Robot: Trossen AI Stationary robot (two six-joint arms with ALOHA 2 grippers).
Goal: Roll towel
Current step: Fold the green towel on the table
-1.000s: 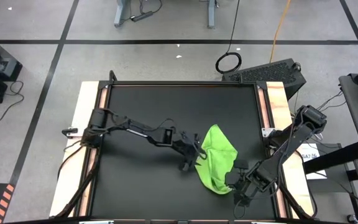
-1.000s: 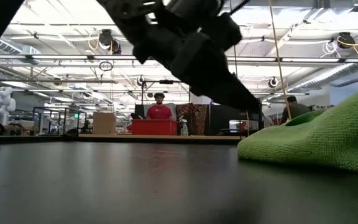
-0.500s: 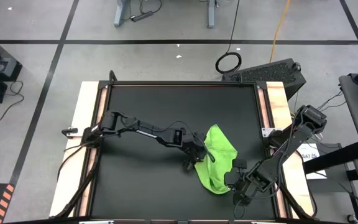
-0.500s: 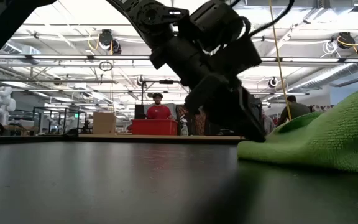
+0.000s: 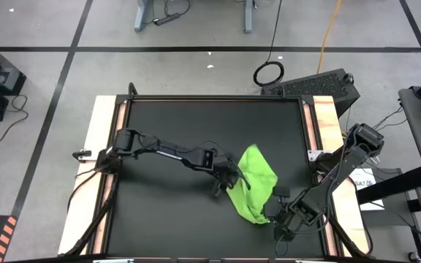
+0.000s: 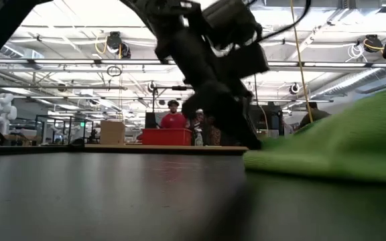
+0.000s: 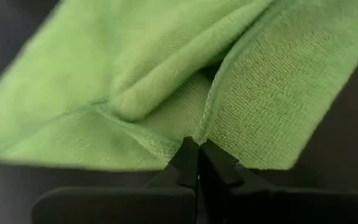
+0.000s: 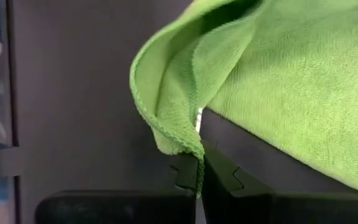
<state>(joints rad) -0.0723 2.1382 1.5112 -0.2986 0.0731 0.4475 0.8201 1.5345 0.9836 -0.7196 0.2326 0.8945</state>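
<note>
The lime-green towel (image 5: 254,183) lies crumpled on the black table (image 5: 167,124), right of centre toward the near edge. It fills the left wrist view (image 7: 166,81) and shows in the low view (image 6: 340,144). My left gripper (image 5: 229,183) reaches from the table's left to the towel's left edge and is shut on it. My right gripper (image 5: 272,214) is at the towel's near right end, shut on it. Between the two grippers the cloth rests in folds on the table. My left gripper pinches the towel's hemmed edge (image 7: 199,135) between its two fingertips (image 7: 186,157). It comes from the table's left, slanting down. The cloth beyond the pinch spreads away in soft folds and looks slack. My right gripper pinches a hemmed edge at the towel's near right end (image 8: 194,149) between its two fingers (image 8: 219,168). There the cloth folds over itself and stands up off the table (image 8: 73,93). The rest of the towel slopes away from the hold.
Pale wooden strips run along the table's left side (image 5: 104,146) and right side (image 5: 326,117). A dark keyboard-like thing (image 5: 316,84) lies beyond the far right corner. Bare table stretches to the left and far side. A person in red (image 6: 173,119) stands far off in the room.
My left gripper has come down onto the towel's left edge, then shut on it, taking hold. The towel's left edge has shifted a little toward the table's left; its right end stays in my right gripper.
</note>
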